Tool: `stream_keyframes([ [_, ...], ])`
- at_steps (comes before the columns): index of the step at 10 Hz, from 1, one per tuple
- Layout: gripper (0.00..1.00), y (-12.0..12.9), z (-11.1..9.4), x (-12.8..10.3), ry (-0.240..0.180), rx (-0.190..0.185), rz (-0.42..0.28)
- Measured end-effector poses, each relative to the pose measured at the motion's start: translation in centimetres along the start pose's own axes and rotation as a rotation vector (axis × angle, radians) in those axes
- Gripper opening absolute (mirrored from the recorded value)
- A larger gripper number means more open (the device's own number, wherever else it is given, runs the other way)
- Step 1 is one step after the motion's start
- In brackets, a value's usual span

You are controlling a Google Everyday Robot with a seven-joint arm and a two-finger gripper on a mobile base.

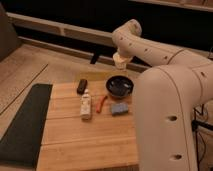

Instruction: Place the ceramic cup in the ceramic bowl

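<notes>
The cream-white ceramic cup (120,60) hangs in the air at the end of my white arm, held by my gripper (120,56). It is just above and slightly behind the ceramic bowl (120,85). The bowl is dark and round with a bluish inside, and it sits at the back right of the wooden table (85,140). The cup does not touch the bowl. The arm's wrist hides most of the gripper.
On the table lie a small black block (81,86), a white labelled bottle (86,105), a thin red object (102,103) and a blue sponge (119,108). A dark mat (22,122) lies along the table's left side. My arm's large body (165,115) fills the right.
</notes>
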Motion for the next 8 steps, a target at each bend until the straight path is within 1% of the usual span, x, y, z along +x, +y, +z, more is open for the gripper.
stream_keyframes([
  [2, 0.0, -1.4, 1.3, 2.1, 0.052, 0.016, 0.064],
  [4, 0.0, -2.1, 2.4, 4.1, 0.094, 0.036, 0.1],
  [6, 0.0, -2.6, 3.5, 5.2, 0.127, 0.041, 0.135],
  [8, 0.0, -1.9, 5.1, 6.0, 0.155, 0.043, 0.144],
])
